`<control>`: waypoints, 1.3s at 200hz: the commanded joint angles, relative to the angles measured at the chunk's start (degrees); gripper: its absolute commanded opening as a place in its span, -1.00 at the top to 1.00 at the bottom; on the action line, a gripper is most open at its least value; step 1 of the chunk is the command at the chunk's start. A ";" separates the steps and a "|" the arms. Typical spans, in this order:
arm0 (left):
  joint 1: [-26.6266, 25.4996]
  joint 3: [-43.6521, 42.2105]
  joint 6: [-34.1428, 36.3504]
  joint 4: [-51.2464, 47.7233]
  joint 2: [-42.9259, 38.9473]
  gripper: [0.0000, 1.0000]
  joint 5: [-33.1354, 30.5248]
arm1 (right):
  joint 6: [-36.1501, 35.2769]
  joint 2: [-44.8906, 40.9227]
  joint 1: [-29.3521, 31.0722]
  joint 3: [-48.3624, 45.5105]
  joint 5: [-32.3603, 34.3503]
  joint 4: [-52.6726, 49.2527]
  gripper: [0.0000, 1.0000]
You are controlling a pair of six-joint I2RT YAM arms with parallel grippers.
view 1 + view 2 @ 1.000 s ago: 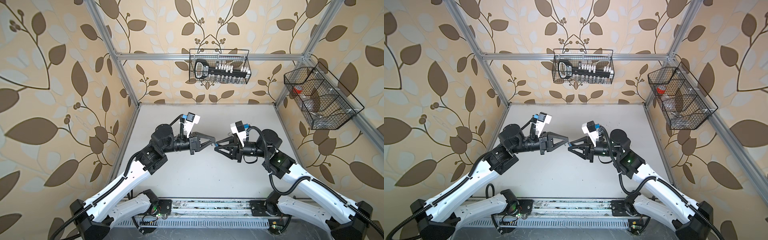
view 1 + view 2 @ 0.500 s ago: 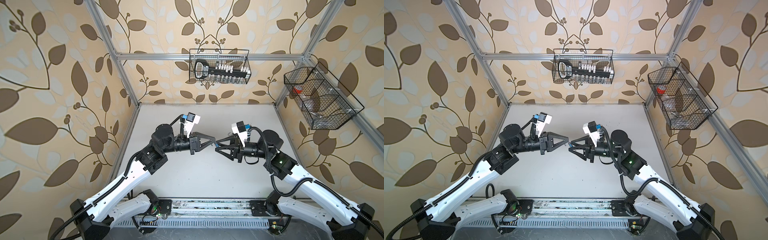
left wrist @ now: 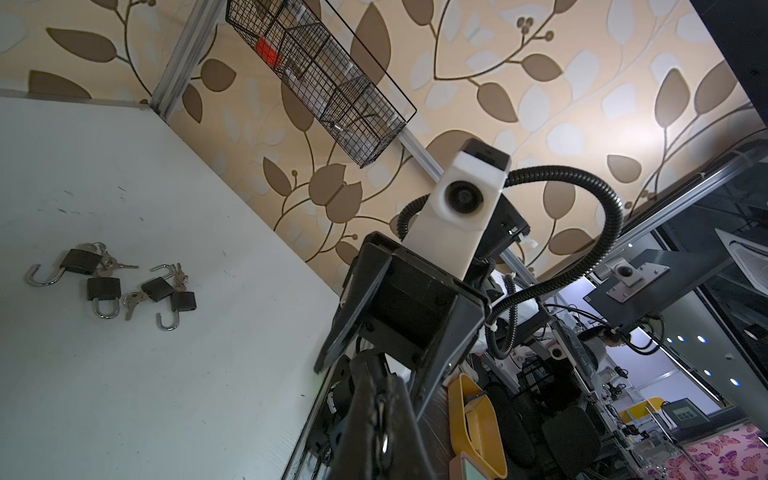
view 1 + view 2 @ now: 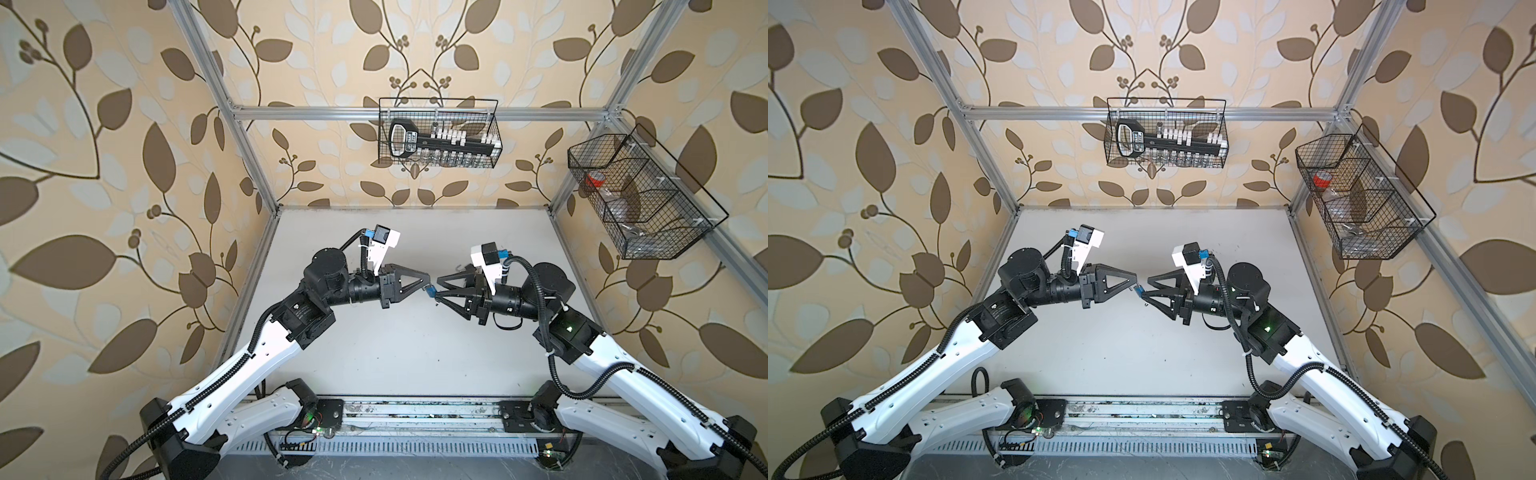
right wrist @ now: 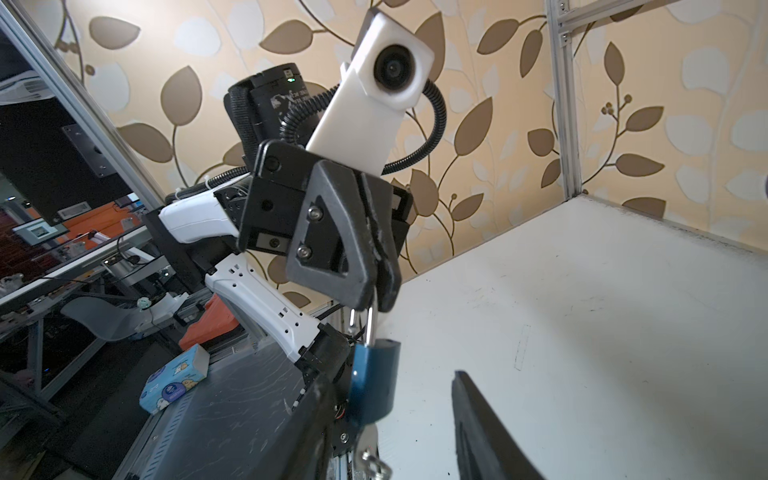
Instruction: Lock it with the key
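A blue padlock (image 5: 374, 382) hangs in the air between my two grippers, above the white table (image 4: 415, 353). My left gripper (image 4: 426, 286) is shut on its silver shackle (image 5: 369, 322). A silver key (image 5: 370, 446) with a ring sticks out of the bottom of the lock body. My right gripper (image 5: 390, 374) is open, its fingers on either side of the body; the body lies close against one finger (image 5: 320, 415) and well apart from the opposite one. In both top views the padlock (image 4: 1139, 289) shows as a small blue spot where the fingertips meet.
A heap of black padlocks with keys (image 3: 112, 286) lies on the table in the left wrist view. A wire basket (image 4: 438, 133) with a big black key-shaped piece hangs on the back wall. Another wire basket (image 4: 640, 195) hangs on the right wall.
My right gripper's fingers have spread apart around the padlock. The left gripper has stayed shut on the shackle in the same place.
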 commanded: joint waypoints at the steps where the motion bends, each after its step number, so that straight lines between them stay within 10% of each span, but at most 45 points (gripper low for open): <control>1: 0.03 0.07 0.47 3.15 -1.49 1.00 1.01 | -0.38 0.83 1.03 0.09 -2.16 1.83 0.00; 171: 0.05 -0.85 0.03 3.81 -1.50 1.00 1.06 | -0.81 1.72 3.24 1.28 -1.31 1.40 1.00; 260: -0.04 -0.99 0.73 5.20 -1.79 1.00 2.77 | 8.83 3.46 3.20 0.84 -14.42 11.55 1.00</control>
